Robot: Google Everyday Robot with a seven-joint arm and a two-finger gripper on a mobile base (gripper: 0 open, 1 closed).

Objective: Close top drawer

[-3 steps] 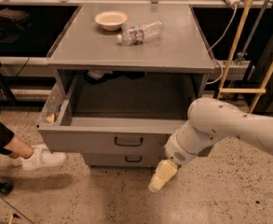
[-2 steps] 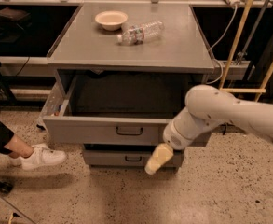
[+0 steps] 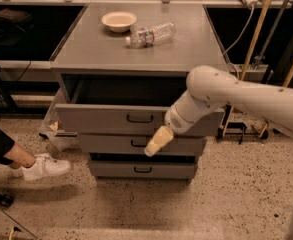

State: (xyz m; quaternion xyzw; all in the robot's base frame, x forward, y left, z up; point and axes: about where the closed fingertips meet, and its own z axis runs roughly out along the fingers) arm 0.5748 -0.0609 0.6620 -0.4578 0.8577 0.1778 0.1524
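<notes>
A speckled floor (image 3: 236, 194) runs under a grey metal cabinet (image 3: 186, 54), with a bowl (image 3: 119, 20) and a plastic bottle (image 3: 151, 34) lying on its top. In the single camera view the top drawer (image 3: 96, 120) is only part way home: its front panel, with the black handle (image 3: 140, 118) at its centre, stands forward of the cabinet, and a dark gap shows behind it. I judge the remaining job to be a straight push inward. My gripper (image 3: 155, 143) hangs just below that panel's lower edge, in front of the middle drawer (image 3: 106, 144). My fingers are wide open, though they look like one cream wedge, and hold nothing. The floor to my right is open, but a person's white shoe (image 3: 45, 166) rests near the cabinet's left side.
</notes>
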